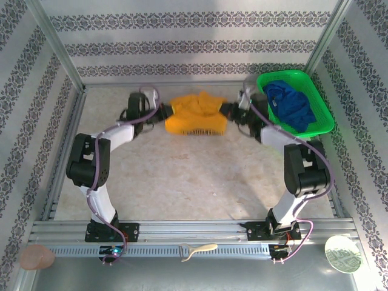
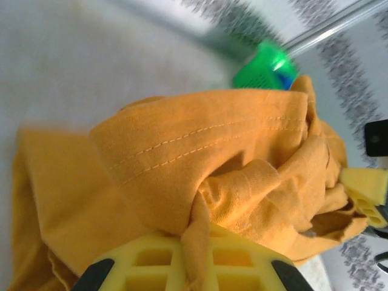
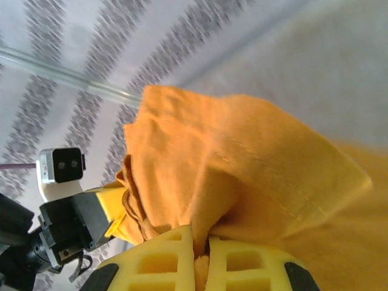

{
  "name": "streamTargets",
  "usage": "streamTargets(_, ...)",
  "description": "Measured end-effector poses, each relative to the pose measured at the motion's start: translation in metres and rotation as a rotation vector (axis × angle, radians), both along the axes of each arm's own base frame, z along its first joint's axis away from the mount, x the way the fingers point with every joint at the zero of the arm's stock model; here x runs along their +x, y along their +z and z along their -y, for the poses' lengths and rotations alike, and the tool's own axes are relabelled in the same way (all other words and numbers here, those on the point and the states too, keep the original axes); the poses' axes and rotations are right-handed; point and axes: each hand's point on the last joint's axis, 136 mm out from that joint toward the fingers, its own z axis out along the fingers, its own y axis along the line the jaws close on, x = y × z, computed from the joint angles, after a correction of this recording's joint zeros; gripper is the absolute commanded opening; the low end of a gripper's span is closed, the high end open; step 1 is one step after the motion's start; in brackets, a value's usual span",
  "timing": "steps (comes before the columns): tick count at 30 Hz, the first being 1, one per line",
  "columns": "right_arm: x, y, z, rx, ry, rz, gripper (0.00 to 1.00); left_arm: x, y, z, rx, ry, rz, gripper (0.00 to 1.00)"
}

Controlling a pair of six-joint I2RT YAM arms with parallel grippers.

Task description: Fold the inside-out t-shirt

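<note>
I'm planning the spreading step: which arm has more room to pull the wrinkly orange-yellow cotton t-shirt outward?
Left, probably: left gripper and right gripper both pinch the t-shirt, but the right sits beside the green plastic basket.

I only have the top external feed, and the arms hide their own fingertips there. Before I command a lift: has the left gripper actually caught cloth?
Observer: Yes. In the left wrist view the left gripper has a fold of the t-shirt pinched between its yellow fingers.
Operator: And the right one?
Observer: The right gripper likewise: cloth is squeezed in the narrow gap between its fingers.
Operator: Which part is the left holding?
Observer: Near a hem; a double row of stitching crosses the fold.
</note>
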Motion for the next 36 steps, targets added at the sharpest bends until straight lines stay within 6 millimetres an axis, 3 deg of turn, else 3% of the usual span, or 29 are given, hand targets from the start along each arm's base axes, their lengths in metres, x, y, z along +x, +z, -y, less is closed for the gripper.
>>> streamTargets(2, -0.042, -0.049, -0.002, -0.028, 0.019, -0.095, 0.0, -0.042, -0.051, 0.001, 0.01, 0.001, -0.1, 0.0)
streamTargets(4, -0.081, -0.086, 0.003, -0.06, 0.024, -0.174, 0.0, -0.078, -0.082, 0.003, 0.023, -0.004, -0.169, 0.0)
streamTargets(6, -0.106, -0.101, 0.01, -0.082, 0.017, -0.2, 0.0, -0.106, -0.092, 0.008, 0.035, -0.016, -0.186, 0.0)
streamTargets(9, -0.114, -0.091, 0.015, -0.095, -0.005, -0.141, 0.0, -0.11, -0.077, 0.013, 0.032, -0.015, -0.12, 0.0)
streamTargets(15, -0.087, -0.065, 0.018, -0.123, -0.049, -0.007, 0.0, -0.079, -0.044, 0.009, 0.055, 0.051, 0.019, 0.0)
streamTargets(22, -0.029, -0.059, 0.022, -0.172, -0.124, 0.04, 0.0, -0.029, -0.028, 0.009, 0.153, 0.104, 0.106, 0.0)
streamTargets(28, 0.009, -0.078, 0.03, -0.209, -0.182, 0.007, 0.0, 0.009, -0.056, 0.012, 0.233, 0.12, 0.081, 0.0)
streamTargets(35, 0.03, -0.114, 0.035, -0.253, -0.21, -0.081, 0.0, 0.028, -0.102, 0.011, 0.293, 0.136, 0.003, 0.03)
streamTargets(36, 0.034, -0.117, 0.036, -0.254, -0.213, -0.087, 0.1, 0.03, -0.104, 0.011, 0.297, 0.138, -0.001, 0.09)
